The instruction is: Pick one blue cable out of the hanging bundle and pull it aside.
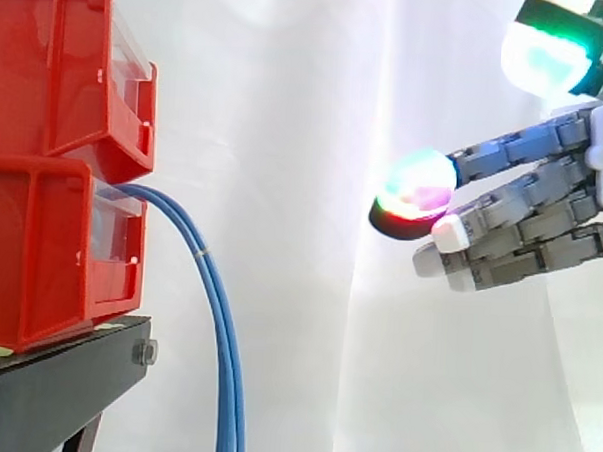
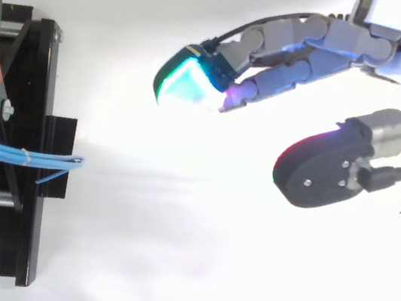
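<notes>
Hand (image 1: 527, 211) hangs in free air with fingers straight and loosely together, thumb (image 2: 319, 169) spread well apart from them; it holds nothing. Fingertips (image 1: 418, 186) point toward 9 o'clock in the side view. The blue cable bundle (image 1: 222, 323) lies at about 8 o'clock from them, well apart, with white curtain (image 1: 286, 115) between. The bundle leaves the front of the lower red bin (image 1: 40, 255), arcs over and drops toward 6 o'clock past the edge of the black stand (image 1: 65, 376). A pale tie (image 1: 202, 250) binds the strands near the top of the arc. In the top view the bundle (image 2: 17, 154) sits at 8 o'clock from the hand (image 2: 307, 53), and one strand (image 2: 51, 176) seems to splay slightly off the rest. Judgement: step in hand is the approach, with no contact yet. To do it well, go in below the tie, where the strands look freer to part. Keep thumb and fingers apart until a single strand lies between them. Aim for the outermost strand, not the pack. Pinch lightly, then draw toward 3 o'clock. Risk: catching several strands at once.
</notes>
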{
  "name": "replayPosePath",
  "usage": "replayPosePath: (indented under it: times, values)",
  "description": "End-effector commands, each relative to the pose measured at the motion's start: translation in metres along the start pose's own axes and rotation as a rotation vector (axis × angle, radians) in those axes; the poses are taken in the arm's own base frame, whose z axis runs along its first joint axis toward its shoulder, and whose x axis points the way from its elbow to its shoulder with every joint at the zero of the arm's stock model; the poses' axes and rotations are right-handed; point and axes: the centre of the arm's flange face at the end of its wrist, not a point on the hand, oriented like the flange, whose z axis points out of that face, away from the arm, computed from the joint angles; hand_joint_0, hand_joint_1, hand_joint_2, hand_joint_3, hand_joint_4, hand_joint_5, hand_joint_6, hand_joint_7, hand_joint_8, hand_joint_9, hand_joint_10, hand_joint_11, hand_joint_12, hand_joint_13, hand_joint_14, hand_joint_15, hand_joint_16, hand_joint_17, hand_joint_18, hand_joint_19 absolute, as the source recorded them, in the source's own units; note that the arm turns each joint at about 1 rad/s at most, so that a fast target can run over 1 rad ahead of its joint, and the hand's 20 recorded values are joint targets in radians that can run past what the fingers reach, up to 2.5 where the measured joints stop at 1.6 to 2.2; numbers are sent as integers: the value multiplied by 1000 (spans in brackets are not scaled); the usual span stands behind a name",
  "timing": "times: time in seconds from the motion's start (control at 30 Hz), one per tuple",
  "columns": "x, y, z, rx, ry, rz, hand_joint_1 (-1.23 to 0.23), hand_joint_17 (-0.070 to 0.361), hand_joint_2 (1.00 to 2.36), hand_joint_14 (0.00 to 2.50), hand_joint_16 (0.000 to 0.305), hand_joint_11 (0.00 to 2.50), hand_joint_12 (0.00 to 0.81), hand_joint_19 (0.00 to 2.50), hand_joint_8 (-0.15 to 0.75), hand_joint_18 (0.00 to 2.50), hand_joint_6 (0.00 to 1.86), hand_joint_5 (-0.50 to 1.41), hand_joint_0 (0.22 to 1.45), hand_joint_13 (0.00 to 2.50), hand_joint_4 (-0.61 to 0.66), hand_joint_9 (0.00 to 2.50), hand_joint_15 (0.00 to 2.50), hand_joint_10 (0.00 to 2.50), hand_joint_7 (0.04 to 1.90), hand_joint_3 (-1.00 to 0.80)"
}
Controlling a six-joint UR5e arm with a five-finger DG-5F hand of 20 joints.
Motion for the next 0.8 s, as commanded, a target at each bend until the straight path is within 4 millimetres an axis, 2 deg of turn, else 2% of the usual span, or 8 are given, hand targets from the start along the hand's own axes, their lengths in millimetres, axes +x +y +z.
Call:
replayPosePath:
  times: [0.0, 0.23, 0.53, 0.77]
  values:
    - [4, -11, 8, -7, -8, -2, -510, 81, 1000, 0, 36, 0, 318, 0, 328, 62, 501, -196, 553, 317, 204, 654, 6, 0, 574, -500]
    - [12, -36, 23, -13, -11, 4, -533, 76, 1000, 1, 34, 0, 313, 0, 339, 94, 501, -191, 555, 366, 210, 697, 22, 0, 577, -500]
    - [14, -43, 36, -74, -46, 14, -540, 74, 1000, 2, 33, 0, 315, 0, 341, 115, 501, -189, 553, 389, 214, 718, 31, 0, 581, -500]
    - [26, -72, 51, -89, -54, 16, -541, 74, 1000, 0, 33, 0, 316, 0, 344, 126, 501, -185, 552, 402, 221, 734, 35, 0, 583, -500]
